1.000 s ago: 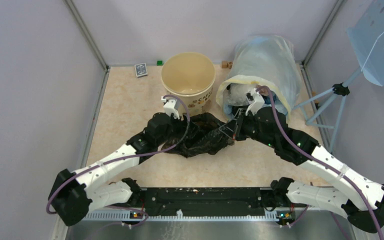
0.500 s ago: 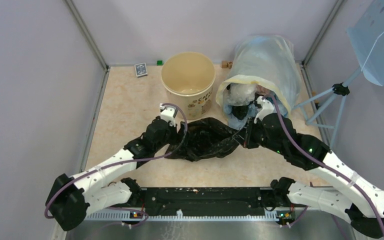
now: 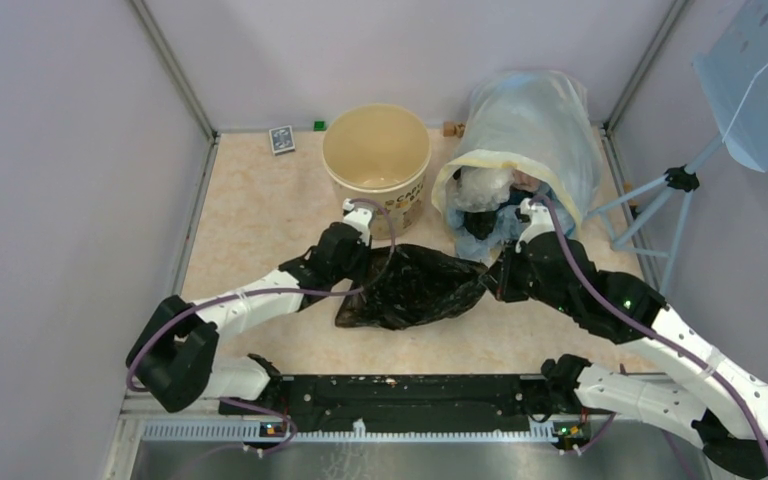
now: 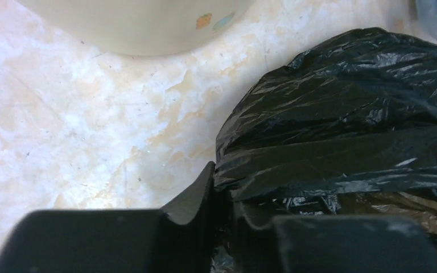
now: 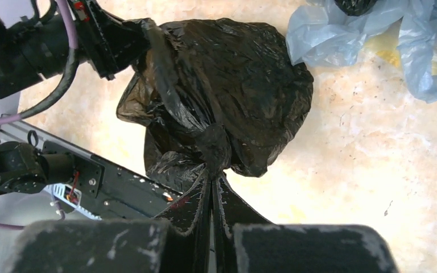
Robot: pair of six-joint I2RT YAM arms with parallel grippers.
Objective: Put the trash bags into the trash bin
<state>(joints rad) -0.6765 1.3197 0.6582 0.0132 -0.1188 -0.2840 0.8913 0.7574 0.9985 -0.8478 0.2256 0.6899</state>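
Note:
A crumpled black trash bag (image 3: 410, 287) lies on the table between my two grippers, in front of the trash bin (image 3: 376, 160), a round cream tub standing upright and open. My left gripper (image 3: 365, 252) is at the bag's left end, near the bin's base. In the left wrist view its jaws (image 4: 226, 199) are shut on a fold of the black bag (image 4: 347, 108), with the bin's wall (image 4: 136, 25) just beyond. My right gripper (image 3: 491, 283) is shut on the bag's gathered edge (image 5: 213, 145) at its right end, fingertips (image 5: 199, 193) pinched together.
A large translucent sack (image 3: 530, 120) lies on its side at the back right, with bluish bags (image 3: 485, 222) spilling from its mouth. A card box (image 3: 281, 139) and a green cube (image 3: 318, 125) sit by the back wall. A tripod (image 3: 680, 185) stands at the right.
My left gripper moved down to the bag's left end and closed on it. My right gripper drew the bag a little rightward, and the bag is more bunched.

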